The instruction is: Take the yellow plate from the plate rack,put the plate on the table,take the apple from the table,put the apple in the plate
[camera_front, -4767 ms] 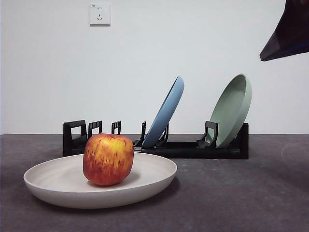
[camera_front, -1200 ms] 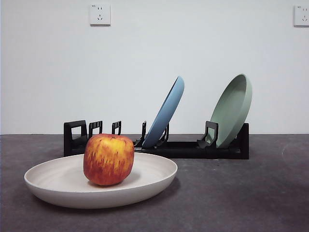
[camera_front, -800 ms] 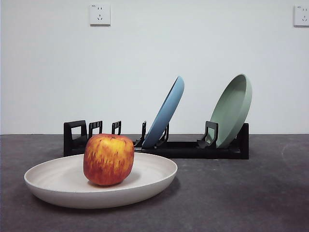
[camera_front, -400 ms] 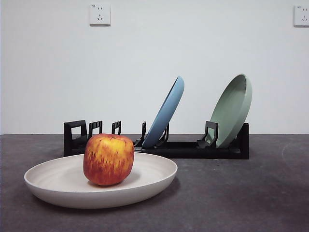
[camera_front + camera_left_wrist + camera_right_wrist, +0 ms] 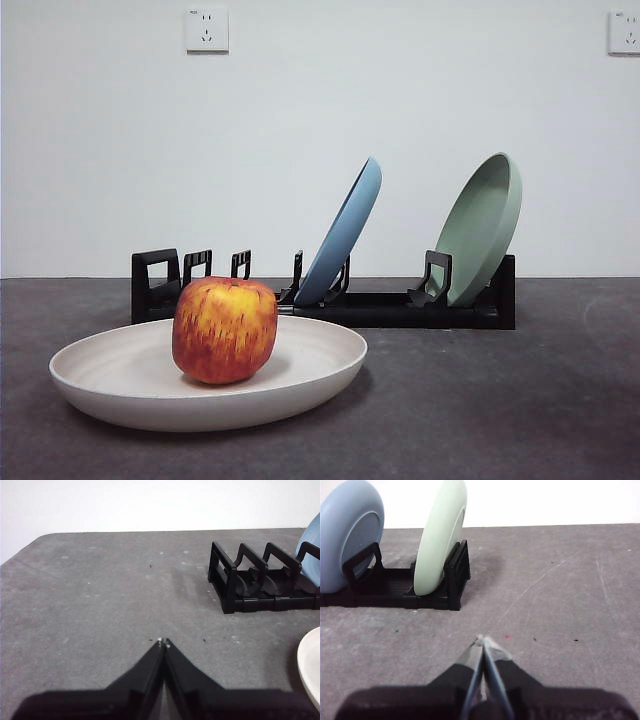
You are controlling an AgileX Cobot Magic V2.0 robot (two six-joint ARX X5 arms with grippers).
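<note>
— Two plates stand in the rack [image 5: 400, 305], then?
— Yes. A blue plate [image 5: 345, 235] leans in a middle slot and a green plate [image 5: 482, 228] leans at the rack's end, on the right in the front view. The slots at the other end, by the looped piece, hold nothing.
— And the yellow plate [image 5: 130, 385]?
— Flat on the table [image 5: 500, 400], nearer the front camera than the rack and apart from it. From the left wrist only a sliver of its rim [image 5: 309, 670] shows, near the rack's looped end [image 5: 250, 580].
— Where is the apple [image 5: 225, 330]?
— In that plate, upright, a little off the middle toward the rack. Red with yellow streaks. Nothing touches it but the plate.
— The arms?
— Neither appears in the front view. The left gripper [image 5: 163, 642] hangs low over bare table [image 5: 100, 605], jaws pressed together with only a hairline between the tips, holding nothing. The rack's looped end lies well off to one side of it.
— And the right gripper [image 5: 482, 640]?
— The same: jaws closed tip to tip, empty, over open table [image 5: 560, 580]. From its camera the green plate [image 5: 440, 540] and blue plate [image 5: 350, 535] stand on edge in the rack [image 5: 395, 587], well apart from it.
</note>
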